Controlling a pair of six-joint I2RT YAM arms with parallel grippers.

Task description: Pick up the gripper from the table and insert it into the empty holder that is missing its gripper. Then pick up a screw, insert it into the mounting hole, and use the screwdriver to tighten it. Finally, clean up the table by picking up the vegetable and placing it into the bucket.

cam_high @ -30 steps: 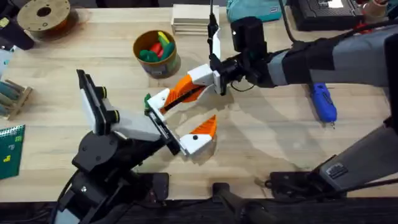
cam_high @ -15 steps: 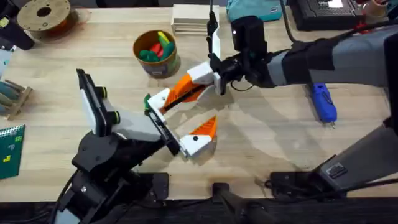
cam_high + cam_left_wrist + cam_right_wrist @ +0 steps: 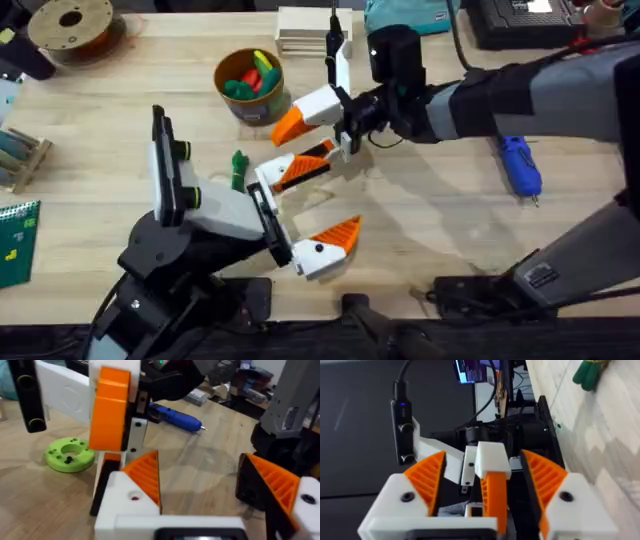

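Since the left gripper [image 3: 318, 205] backed off, its fingers gape empty, uncovering the vegetable [image 3: 238, 166]. The right gripper [image 3: 342, 108] clasps the spare gripper part [image 3: 305, 110], raised.

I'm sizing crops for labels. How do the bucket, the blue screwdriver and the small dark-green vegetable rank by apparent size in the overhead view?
1. bucket, clearly the largest.
2. screwdriver, long but slim.
3. vegetable, smallest; it is partly hidden by the left arm, so its full length is unsure.

Left gripper [image 3: 305, 215]: white housing, orange ribbed pads, black mount.
Right gripper [image 3: 486, 491]: white fingers, orange pads, screws.
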